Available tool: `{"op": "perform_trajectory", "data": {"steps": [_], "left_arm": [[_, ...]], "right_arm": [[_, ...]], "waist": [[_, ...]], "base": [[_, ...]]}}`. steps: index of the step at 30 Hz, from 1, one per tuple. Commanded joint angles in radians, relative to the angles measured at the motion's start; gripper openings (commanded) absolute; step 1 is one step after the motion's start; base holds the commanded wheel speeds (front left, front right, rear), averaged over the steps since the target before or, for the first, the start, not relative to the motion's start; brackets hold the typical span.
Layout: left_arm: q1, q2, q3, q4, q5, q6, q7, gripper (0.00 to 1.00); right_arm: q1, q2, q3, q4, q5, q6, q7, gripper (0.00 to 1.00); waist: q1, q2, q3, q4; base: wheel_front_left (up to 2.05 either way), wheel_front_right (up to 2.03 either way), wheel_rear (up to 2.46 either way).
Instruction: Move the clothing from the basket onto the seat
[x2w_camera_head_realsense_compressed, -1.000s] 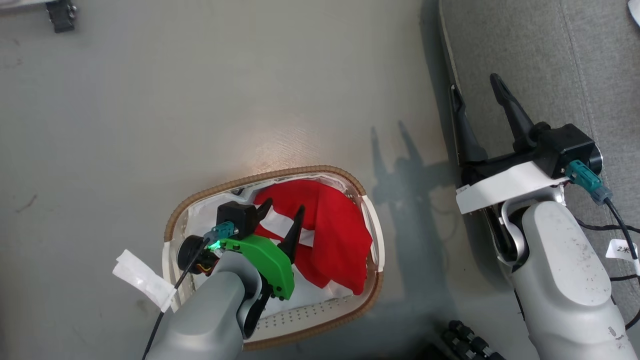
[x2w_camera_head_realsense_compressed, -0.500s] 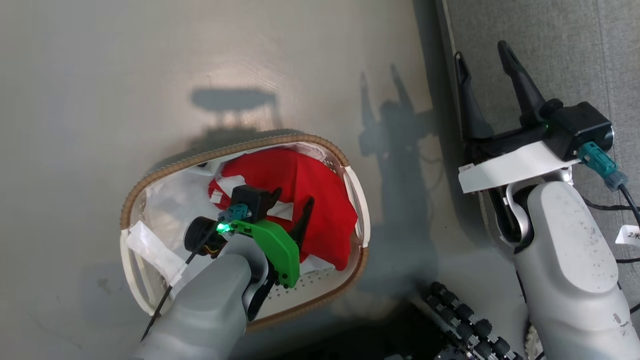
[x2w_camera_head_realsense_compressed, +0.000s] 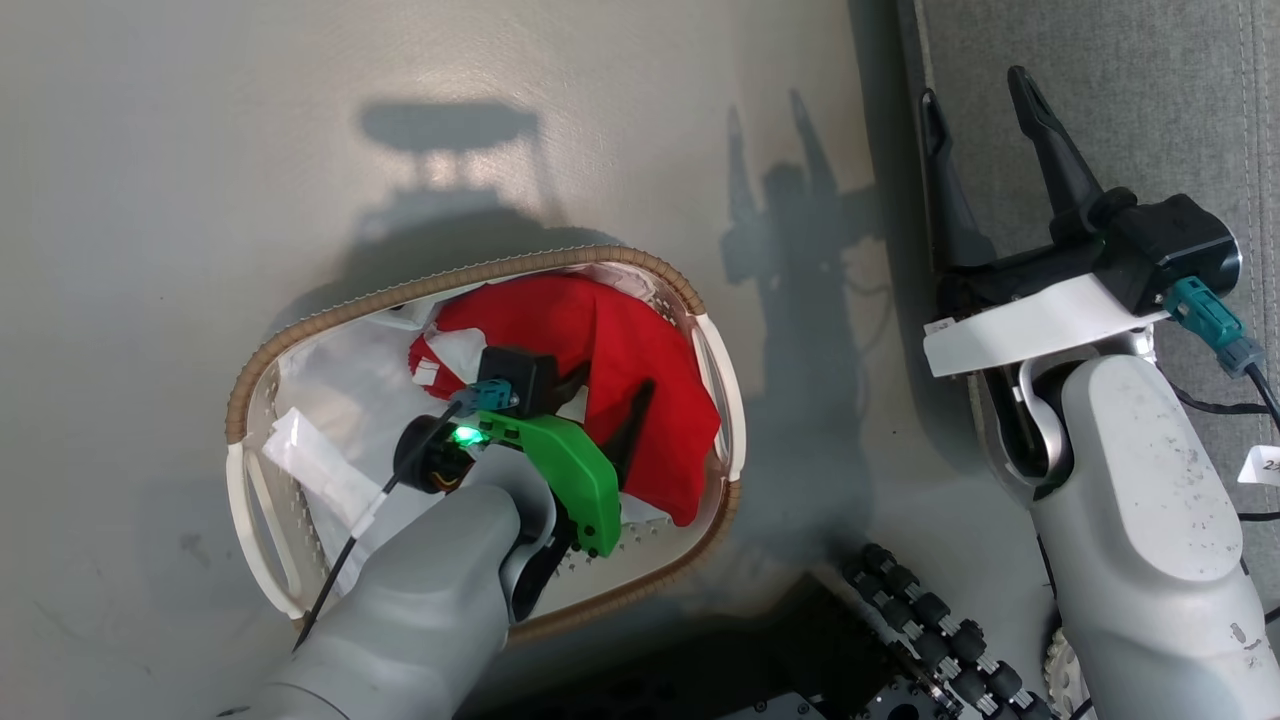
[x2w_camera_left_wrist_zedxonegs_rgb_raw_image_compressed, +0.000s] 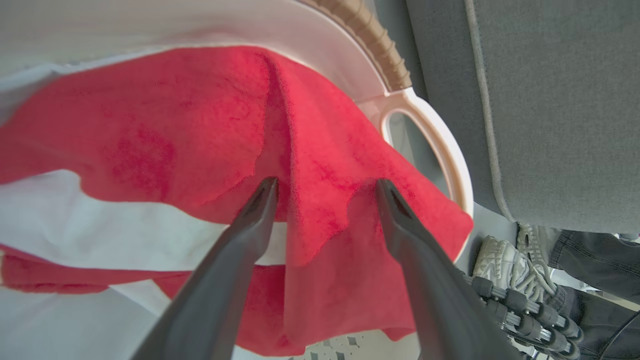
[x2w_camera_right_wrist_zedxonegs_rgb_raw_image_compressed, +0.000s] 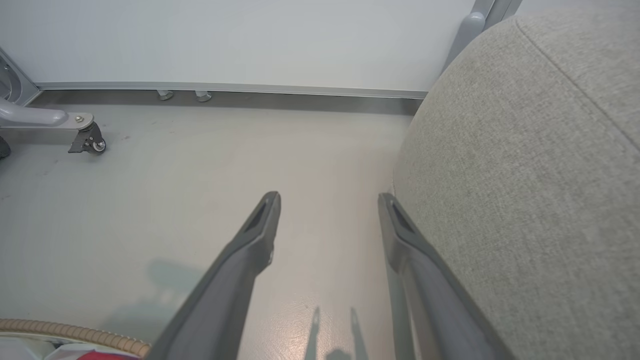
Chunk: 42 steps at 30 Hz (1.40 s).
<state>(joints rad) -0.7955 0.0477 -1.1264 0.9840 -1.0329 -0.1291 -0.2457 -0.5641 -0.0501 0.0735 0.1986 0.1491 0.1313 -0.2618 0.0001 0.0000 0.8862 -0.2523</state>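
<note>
Clothing (x2w_camera_head_realsense_compressed: 600, 320) lay bunched in basket (x2w_camera_head_realsense_compressed: 450, 285) on floor (x2w_camera_head_realsense_compressed: 200, 150), none on seat (x2w_camera_head_realsense_compressed: 1150, 100) yet. Left end effector (x2w_camera_head_realsense_compressed: 612, 385) was released, spread astride raised fold of clothing; step judged as reach for grasp. Next move called for pressing down, clenching on fold, lifting toward seat. Right end effector (x2w_camera_head_realsense_compressed: 975, 85) was released, empty, at seat edge.
</note>
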Motion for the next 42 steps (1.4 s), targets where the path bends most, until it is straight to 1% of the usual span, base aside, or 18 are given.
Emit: {"op": "perform_trajectory", "data": {"steps": [1,2,3,4,5,9,14,22,26,32,42], "left_arm": [[-0.023,0.006,-0.023,0.0,-0.015,-0.003,0.008,1.0],[-0.027,0.006,-0.037,0.0,-0.026,-0.003,0.011,1.0],[-0.031,0.006,-0.054,0.002,-0.04,-0.003,0.018,0.91],[-0.036,0.006,-0.067,0.007,-0.045,-0.003,0.021,0.41],[-0.041,0.006,-0.081,0.007,-0.057,-0.003,0.026,0.0],[-0.046,0.007,-0.115,0.017,-0.08,-0.003,0.028,0.0],[-0.037,0.027,-0.135,0.022,-0.092,-0.003,0.01,0.0],[0.038,0.064,-0.149,-0.019,-0.097,-0.003,-0.017,0.0],[0.074,0.079,-0.147,-0.053,-0.105,-0.003,-0.019,0.0],[0.157,0.094,-0.067,-0.142,-0.071,-0.003,-0.018,0.0],[0.313,0.118,0.109,-0.301,0.077,-0.003,-0.019,0.0]], "right_arm": [[-0.01,-0.002,-0.001,0.001,-0.001,-0.001,-0.004,1.0],[-0.011,-0.002,-0.001,0.002,0.0,-0.001,-0.004,1.0],[-0.013,-0.002,0.0,0.003,0.001,-0.001,-0.004,1.0],[-0.014,-0.002,-0.001,0.003,0.002,-0.001,-0.004,1.0],[-0.015,-0.002,-0.002,0.003,0.002,-0.001,-0.004,1.0],[-0.015,-0.002,-0.01,0.005,0.007,-0.001,-0.004,1.0],[-0.022,-0.002,-0.01,0.016,0.022,-0.001,-0.004,1.0],[0.008,-0.002,0.004,0.058,0.041,-0.001,-0.004,1.0],[0.035,-0.002,-0.002,0.084,0.04,-0.001,-0.004,1.0],[0.104,-0.003,-0.017,0.122,0.023,-0.001,-0.004,1.0],[0.229,-0.003,-0.041,0.159,0.01,-0.001,-0.004,1.0]], "waist": [[-0.0001,0.0,-0.001,0.0],[-0.0001,0.0,-0.002,-0.001],[-0.0001,0.0,-0.003,-0.002],[-0.0001,0.0,-0.004,-0.002],[-0.0001,0.0,-0.006,-0.003],[-0.0001,0.0,-0.013,-0.008],[-0.0001,0.0,-0.043,-0.017],[-0.0001,0.0,-0.178,-0.008],[-0.0001,0.0,-0.256,0.012],[-0.0001,0.0,-0.393,0.062],[-0.0001,0.0,-0.577,0.144]], "base": [[0.0,0.0,0.0],[0.0,0.0,0.0],[0.0,0.0,0.0],[0.0,0.0,0.0],[0.0,0.0,0.0],[0.0,0.0,0.0],[0.0,0.0,0.0],[0.0,0.0,0.0],[0.0,0.0,0.0],[0.0,0.0,0.0],[0.0,0.0,0.0]]}}
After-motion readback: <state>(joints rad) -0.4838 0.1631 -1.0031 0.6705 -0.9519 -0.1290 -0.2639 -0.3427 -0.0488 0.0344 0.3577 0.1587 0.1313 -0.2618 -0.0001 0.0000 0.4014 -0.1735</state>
